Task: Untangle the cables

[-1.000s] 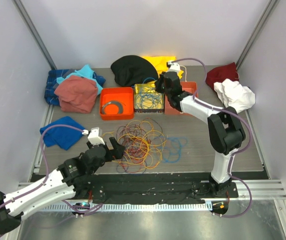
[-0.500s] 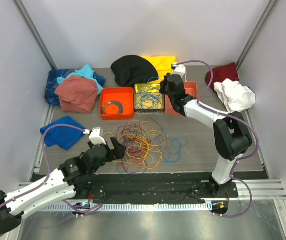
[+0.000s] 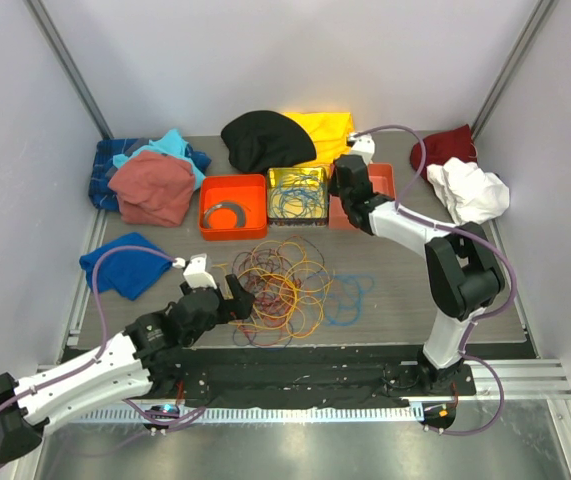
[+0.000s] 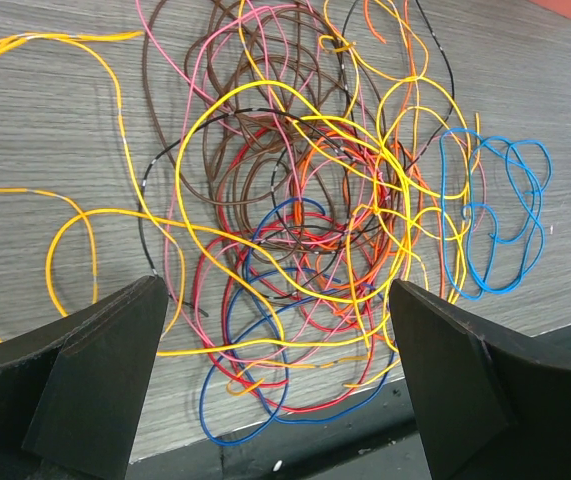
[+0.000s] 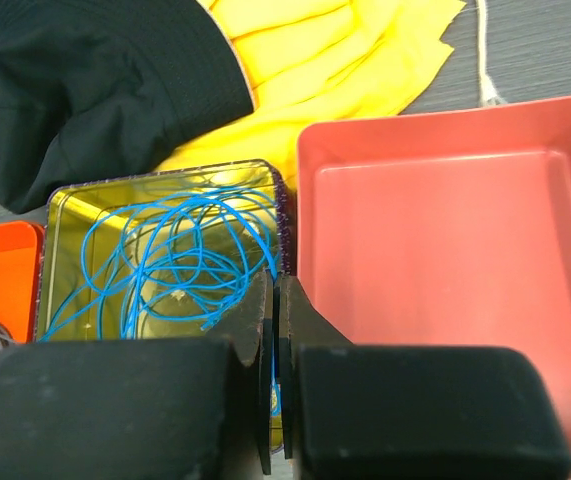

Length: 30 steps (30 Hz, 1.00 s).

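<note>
A tangle of thin cables (image 3: 280, 290) in yellow, orange, red, blue, pink and brown lies on the table's near middle, also filling the left wrist view as the tangle (image 4: 305, 220). A loose blue loop (image 3: 350, 295) lies beside it on the right. My left gripper (image 3: 235, 298) stands wide open at the tangle's near-left edge; its fingers (image 4: 277, 290) straddle cables without touching them. More blue cable (image 5: 165, 260) is coiled in the yellow tin (image 5: 65, 200). My right gripper (image 5: 275, 280) is shut over the tin's right rim, a blue strand running into its jaws.
An orange tray (image 3: 233, 181) holds a grey ring (image 3: 227, 213). A red tray (image 5: 445, 240) sits right of the tin. Clothes lie around: black (image 3: 265, 138), yellow (image 3: 327, 125), dark red (image 3: 443, 148), white (image 3: 470, 190), blue (image 3: 125, 262), a pile (image 3: 150, 180).
My right arm has swung rightward from above the yellow tin to its right rim by the red tray. The left gripper has crept slightly forward toward the tangle.
</note>
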Motion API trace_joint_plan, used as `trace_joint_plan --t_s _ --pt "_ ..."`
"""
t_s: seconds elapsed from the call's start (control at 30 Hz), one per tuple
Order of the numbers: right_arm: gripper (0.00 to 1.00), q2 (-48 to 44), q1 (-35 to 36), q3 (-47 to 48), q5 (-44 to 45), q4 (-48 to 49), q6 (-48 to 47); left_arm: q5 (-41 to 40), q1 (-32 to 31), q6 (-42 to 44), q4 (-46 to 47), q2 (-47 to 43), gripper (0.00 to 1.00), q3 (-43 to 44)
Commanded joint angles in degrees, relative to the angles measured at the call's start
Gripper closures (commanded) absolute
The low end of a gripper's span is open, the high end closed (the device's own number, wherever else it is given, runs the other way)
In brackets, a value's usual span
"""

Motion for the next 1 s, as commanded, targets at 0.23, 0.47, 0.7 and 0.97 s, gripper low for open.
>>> trace_joint_plan --t_s 0.23,0.47,0.7,0.97 --pt "0.99 12.8 0.0 15.7 -3.3 -2.4 -2.3 -0.2 0.0 -1.7 1.4 -1.3 0.02 0.5" --pt "0.99 17.1 0.0 18.6 -5.3 -4.7 -2.0 -0.7 0.0 -1.9 1.1 -1.3 0.02 0.3" --pt "0.52 12.4 1.1 14.7 -2.1 -4.0 -2.4 0.3 0.0 -1.5 2.6 0.5 0.02 0.5" --pt "0.37 -3.7 2.9 4.7 5.5 -2.0 -0.3 -0.2 -0.1 -0.2 3.0 -0.1 0.02 0.9"
